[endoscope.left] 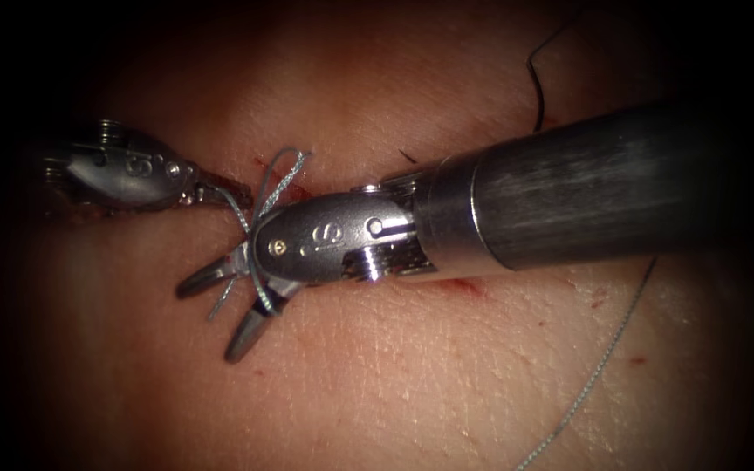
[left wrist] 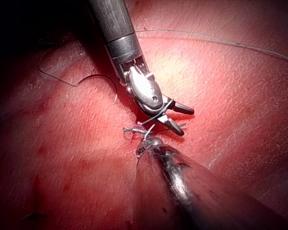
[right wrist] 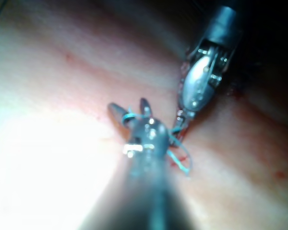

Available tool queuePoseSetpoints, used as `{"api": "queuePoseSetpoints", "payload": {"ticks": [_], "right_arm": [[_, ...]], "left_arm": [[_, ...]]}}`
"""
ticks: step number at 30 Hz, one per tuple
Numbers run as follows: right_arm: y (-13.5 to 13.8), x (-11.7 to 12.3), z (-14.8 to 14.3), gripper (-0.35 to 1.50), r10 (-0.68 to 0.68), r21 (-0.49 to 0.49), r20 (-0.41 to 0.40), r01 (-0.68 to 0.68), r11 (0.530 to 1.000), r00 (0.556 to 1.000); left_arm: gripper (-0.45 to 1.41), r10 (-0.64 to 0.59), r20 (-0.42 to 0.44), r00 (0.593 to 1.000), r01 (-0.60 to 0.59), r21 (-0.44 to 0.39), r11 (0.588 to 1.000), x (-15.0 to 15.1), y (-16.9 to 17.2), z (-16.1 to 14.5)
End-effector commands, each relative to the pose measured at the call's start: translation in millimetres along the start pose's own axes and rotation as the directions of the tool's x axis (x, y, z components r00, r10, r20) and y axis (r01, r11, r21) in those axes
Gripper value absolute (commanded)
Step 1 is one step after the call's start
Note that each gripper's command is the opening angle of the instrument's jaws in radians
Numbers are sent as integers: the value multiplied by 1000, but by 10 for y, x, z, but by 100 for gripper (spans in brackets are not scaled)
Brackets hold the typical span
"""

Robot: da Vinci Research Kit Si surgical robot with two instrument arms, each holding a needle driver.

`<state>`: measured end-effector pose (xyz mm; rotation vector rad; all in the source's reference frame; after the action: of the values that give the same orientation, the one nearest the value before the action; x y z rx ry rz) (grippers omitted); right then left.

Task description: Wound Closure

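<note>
My right tool (endoscope.left: 220,307) comes in from the right, and its jaws stand open over the tissue (endoscope.left: 412,384). Grey-blue thread (endoscope.left: 279,174) loops above it, wraps its wrist and crosses between its open jaws. Nothing is clamped in them. My left tool (endoscope.left: 224,188) lies left of the loop, with its jaws shut on the thread where the strands cross at the cut (endoscope.left: 303,185). The left wrist view has the right tool (left wrist: 180,117) open above my left tool's tip (left wrist: 146,143). In the right wrist view, thread (right wrist: 129,116) lies across the right tool's open jaws.
A long slack length of thread (endoscope.left: 599,371) trails over the tissue at the lower right. A thin dark strand (endoscope.left: 538,83) curls at the upper right, also seen as a dark curl (left wrist: 93,79). Small spots of red fluid (endoscope.left: 464,286) mark the tissue below the right shaft.
</note>
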<state>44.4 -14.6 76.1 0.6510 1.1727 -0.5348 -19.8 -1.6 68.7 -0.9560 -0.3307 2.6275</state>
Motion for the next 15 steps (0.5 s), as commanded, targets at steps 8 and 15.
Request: {"api": "queuePoseSetpoints", "payload": {"ticks": [8,15], "right_arm": [[20,-22,1,91,-1,-66,208,16,998,978],[17,-21,4,-35,-4,-9,267,7,1000,964]], "left_arm": [[-45,4,0,1000,-4,-14,1000,-3,12,0],[-45,5,6,1000,-5,-9,1000,-4,18,-18]]}}
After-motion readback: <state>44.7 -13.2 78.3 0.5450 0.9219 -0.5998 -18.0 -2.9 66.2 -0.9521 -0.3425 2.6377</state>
